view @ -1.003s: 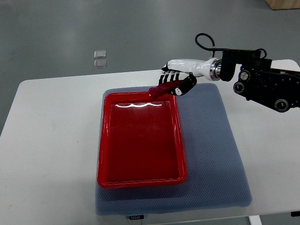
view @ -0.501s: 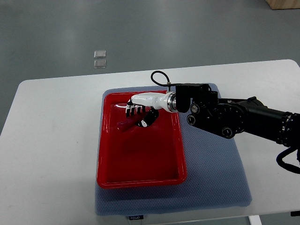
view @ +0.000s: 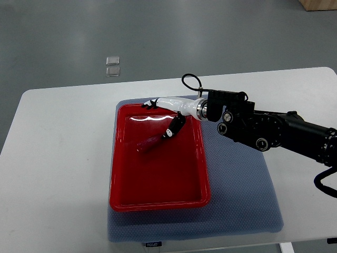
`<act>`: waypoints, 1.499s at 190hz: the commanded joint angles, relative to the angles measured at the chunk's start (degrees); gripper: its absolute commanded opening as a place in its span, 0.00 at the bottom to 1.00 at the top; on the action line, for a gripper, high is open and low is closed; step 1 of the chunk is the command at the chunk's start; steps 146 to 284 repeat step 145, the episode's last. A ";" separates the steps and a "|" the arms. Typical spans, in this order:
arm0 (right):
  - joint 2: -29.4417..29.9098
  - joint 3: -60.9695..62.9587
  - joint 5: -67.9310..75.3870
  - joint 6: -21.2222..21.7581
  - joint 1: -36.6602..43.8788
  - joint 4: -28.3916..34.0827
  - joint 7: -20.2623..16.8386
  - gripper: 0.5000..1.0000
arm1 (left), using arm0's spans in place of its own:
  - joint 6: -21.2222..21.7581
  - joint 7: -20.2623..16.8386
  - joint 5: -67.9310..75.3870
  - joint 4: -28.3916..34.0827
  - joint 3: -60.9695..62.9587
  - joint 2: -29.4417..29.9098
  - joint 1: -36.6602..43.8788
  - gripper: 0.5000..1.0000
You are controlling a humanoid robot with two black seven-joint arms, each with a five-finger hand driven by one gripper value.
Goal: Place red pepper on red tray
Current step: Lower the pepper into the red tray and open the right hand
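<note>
Inside the red tray, near its far end, lies the red pepper. Right robot hand hovers above it, fingers released.

single top view looks steeply down from the robot's side onto the table.

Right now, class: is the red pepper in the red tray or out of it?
In. The red pepper lies on the red tray's floor, inside its rim, with the right hand open just above it.

Pepper: you see it in the tray.
Tray: on the mat.
Hand: above the tray's far end.
</note>
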 commanded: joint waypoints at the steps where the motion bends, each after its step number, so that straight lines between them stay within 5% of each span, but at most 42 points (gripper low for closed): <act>1: -4.14 7.67 4.09 1.56 -0.37 0.82 -0.02 0.82 | 0.00 0.00 0.02 -0.01 0.00 0.00 -0.01 1.00; 61: -5.12 42.03 37.40 -0.20 -15.83 -0.15 0.77 0.82 | 0.00 0.00 0.02 -0.10 0.17 0.00 -0.01 1.00; 113: -0.11 45.73 63.42 0.24 -24.27 -1.02 6.13 0.82 | 0.00 0.00 0.02 -0.01 0.26 0.00 -0.01 1.00; 139: 1.04 45.73 65.09 1.47 -24.72 -2.52 9.03 0.82 | 0.00 0.00 0.02 0.08 0.17 0.00 -0.01 1.00; 284: 1.21 45.82 65.10 1.73 -24.80 -2.61 9.12 0.82 | 0.00 0.00 0.02 0.08 0.17 0.00 -0.01 1.00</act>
